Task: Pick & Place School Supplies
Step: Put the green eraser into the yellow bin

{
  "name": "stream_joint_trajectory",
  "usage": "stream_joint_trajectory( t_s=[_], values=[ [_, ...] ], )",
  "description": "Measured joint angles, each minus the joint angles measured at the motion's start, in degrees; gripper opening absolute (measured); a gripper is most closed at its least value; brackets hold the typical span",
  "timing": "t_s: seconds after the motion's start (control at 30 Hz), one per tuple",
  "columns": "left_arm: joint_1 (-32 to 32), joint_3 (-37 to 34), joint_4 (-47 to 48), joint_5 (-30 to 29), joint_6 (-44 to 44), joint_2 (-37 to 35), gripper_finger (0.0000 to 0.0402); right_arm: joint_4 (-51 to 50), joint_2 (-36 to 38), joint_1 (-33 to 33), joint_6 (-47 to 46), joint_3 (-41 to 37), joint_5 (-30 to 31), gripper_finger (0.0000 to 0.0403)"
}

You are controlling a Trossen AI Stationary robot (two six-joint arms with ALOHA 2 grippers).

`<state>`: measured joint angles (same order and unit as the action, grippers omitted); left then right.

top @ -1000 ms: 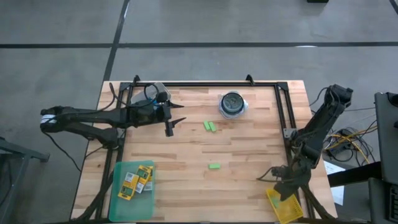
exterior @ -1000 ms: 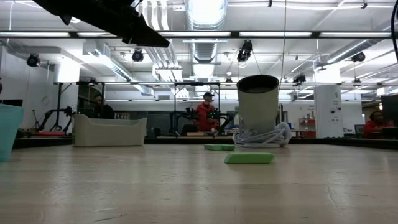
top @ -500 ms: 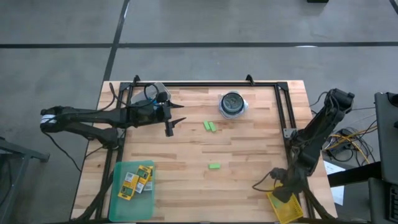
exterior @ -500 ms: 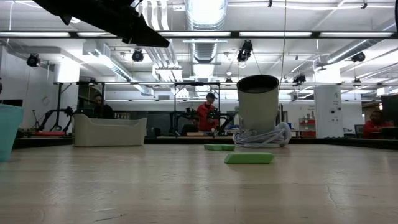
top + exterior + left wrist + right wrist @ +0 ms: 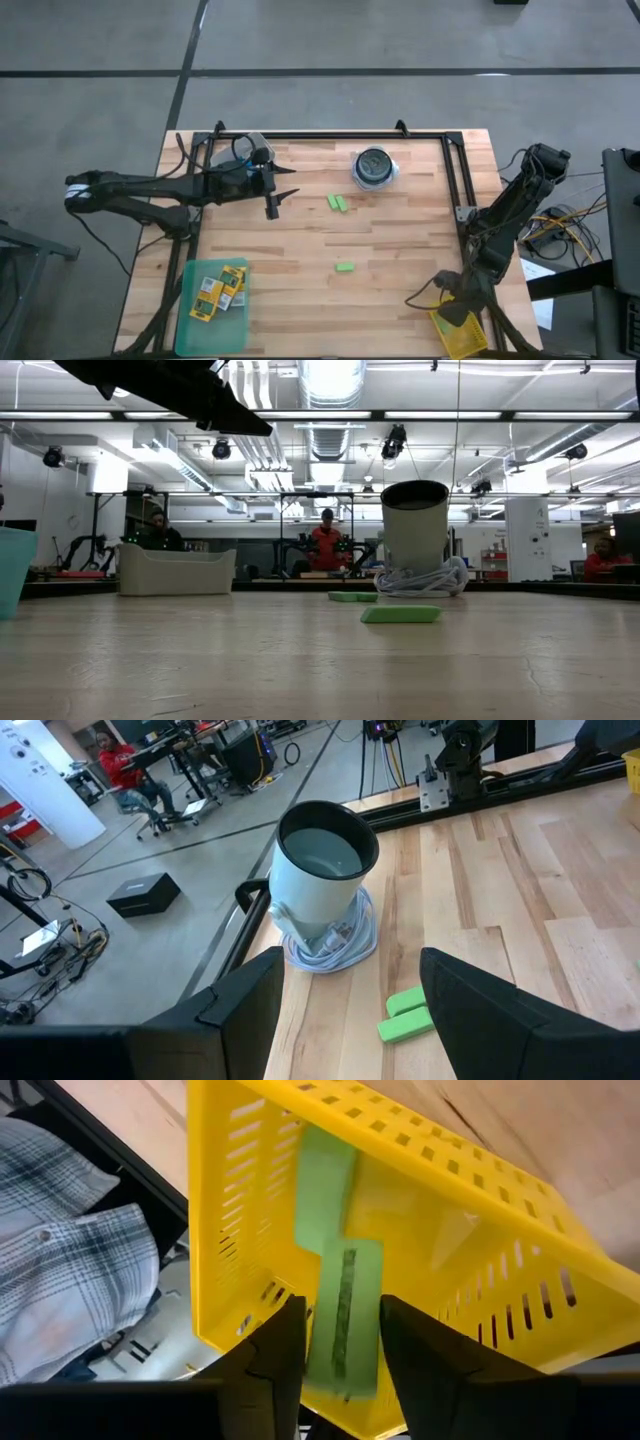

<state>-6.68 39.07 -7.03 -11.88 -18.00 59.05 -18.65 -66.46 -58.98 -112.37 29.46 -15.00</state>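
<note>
The right gripper (image 5: 332, 1342), partly parted over the slotted yellow plastic bin (image 5: 480, 1230) at the surface's (image 5: 400, 250) five o'clock, brackets a flat light-green eraser block (image 5: 343, 1315) (grip uncertain).

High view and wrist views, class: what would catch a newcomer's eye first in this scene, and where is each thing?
The right end effector hangs over the yellow bin at the table's near right corner, with green eraser blocks below its fingers inside the bin. Three more green blocks lie loose mid-table near a white cup ringed by a coiled cable. Yellow crayon boxes fill the green tray at the near left corner.
</note>
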Motion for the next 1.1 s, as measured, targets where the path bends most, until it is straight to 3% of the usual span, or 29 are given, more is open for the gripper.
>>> stream_joint_trajectory(
  t_s=[0.4, 0.6, 0.9, 0.97, 1.1],
  values=[
    [0.0, 0.0, 0.0, 0.0, 0.0, 0.0, 0.0241, 0.1, 0.4, 0.0, 0.0, 0.0, 0.0, 0.0184],
    [0.0, 0.0, 0.0, 0.0, 0.0, 0.0, 0.0241, 0.8, 2.4, 0.0, 0.0, 0.3, -3.4, 0.0179],
    [0.0, 0.0, 0.0, 0.0, 0.0, 0.0, 0.0241, 0.9, 8.5, 2.3, 1.6, 0.6, -2.9, 0.0163],
    [0.0, 0.0, 0.0, 0.0, 0.0, 0.0, 0.0241, 0.9, 9.7, 3.3, 4.7, 0.6, -1.2, 0.0161],
    [0.0, 0.0, 0.0, 0.0, 0.0, 0.0, 0.0241, 0.9, 11.9, 5.8, 16.1, 0.6, 9.6, 0.016]
  ],
)
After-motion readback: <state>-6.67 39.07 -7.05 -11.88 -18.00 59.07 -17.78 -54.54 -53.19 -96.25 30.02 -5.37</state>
